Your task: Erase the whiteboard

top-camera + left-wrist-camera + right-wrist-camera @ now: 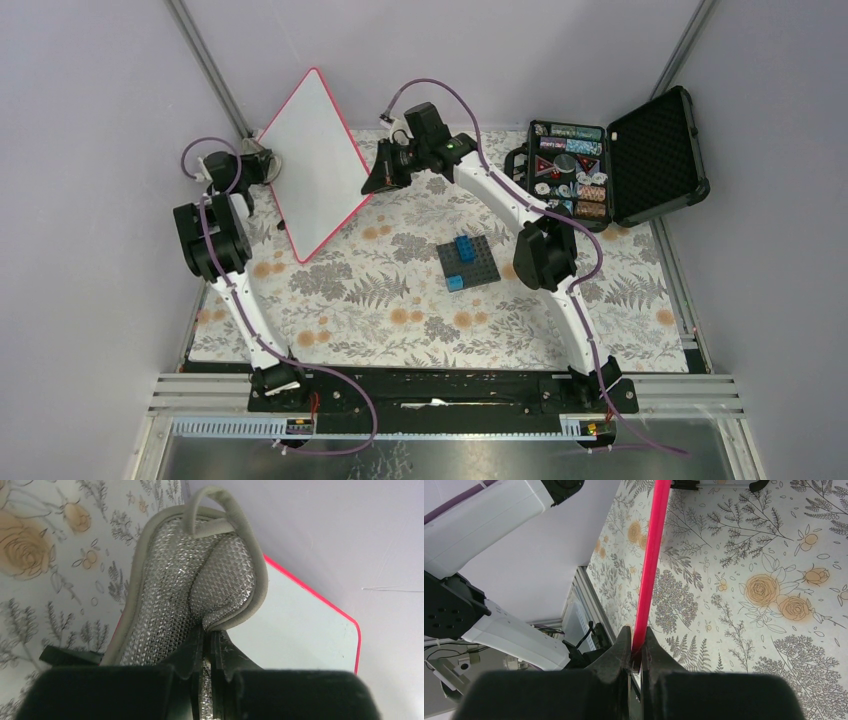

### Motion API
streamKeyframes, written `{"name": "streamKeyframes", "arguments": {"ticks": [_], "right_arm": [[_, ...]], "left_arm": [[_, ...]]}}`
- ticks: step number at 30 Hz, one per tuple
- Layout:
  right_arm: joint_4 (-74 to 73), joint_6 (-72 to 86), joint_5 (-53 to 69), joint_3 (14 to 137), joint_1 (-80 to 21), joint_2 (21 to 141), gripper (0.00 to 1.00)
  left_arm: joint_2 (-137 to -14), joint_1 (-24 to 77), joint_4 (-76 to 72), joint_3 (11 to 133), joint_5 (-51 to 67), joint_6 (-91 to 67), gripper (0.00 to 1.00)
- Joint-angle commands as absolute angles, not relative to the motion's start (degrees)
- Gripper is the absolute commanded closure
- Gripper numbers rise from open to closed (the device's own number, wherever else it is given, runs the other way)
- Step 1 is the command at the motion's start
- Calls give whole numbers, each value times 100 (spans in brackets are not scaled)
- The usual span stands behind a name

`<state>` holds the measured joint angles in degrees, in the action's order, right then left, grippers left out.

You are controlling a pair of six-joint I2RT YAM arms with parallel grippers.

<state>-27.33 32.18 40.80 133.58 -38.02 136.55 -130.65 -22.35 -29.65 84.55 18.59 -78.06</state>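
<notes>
The whiteboard stands on edge, tilted, at the back left of the floral mat. Its face is blank white with a red-pink frame. My right gripper is shut on the board's right edge. In the right wrist view the red frame runs up from between the closed fingers of the right gripper. My left gripper is at the board's left side and is shut on a silver mesh pad with grey trim. In the left wrist view the pad lies against the board's white face, above the left gripper.
An open black foam-lined case with chips and small items stands at the back right. A dark baseplate with blue bricks lies mid-mat. Grey walls close in on the left, back and right.
</notes>
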Motion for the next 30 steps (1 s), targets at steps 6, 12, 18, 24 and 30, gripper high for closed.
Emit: {"name": "streamKeyframes", "arguments": {"ticks": [6, 12, 18, 24, 30], "right_arm": [[-2611, 2792, 4939, 13473, -4065, 13567, 100], [-2656, 2584, 4873, 13375, -4010, 13562, 100], [-2974, 2417, 4739, 13885, -3886, 13878, 94], [-2211, 2864, 4341, 13581, -3915, 13801, 72], [-1254, 3276, 3792, 13007, -3995, 13518, 51]], "left_arm": [[-12032, -2124, -4182, 6088, 2108, -8207, 100], [-11430, -2125, -4649, 5033, 2382, -8480, 100], [-10487, -2164, -2364, 5774, 2377, -7400, 100], [-10089, -2389, -936, 5913, 1994, -6374, 100], [-10637, -2676, -1223, 5931, 2569, -6314, 100]]}}
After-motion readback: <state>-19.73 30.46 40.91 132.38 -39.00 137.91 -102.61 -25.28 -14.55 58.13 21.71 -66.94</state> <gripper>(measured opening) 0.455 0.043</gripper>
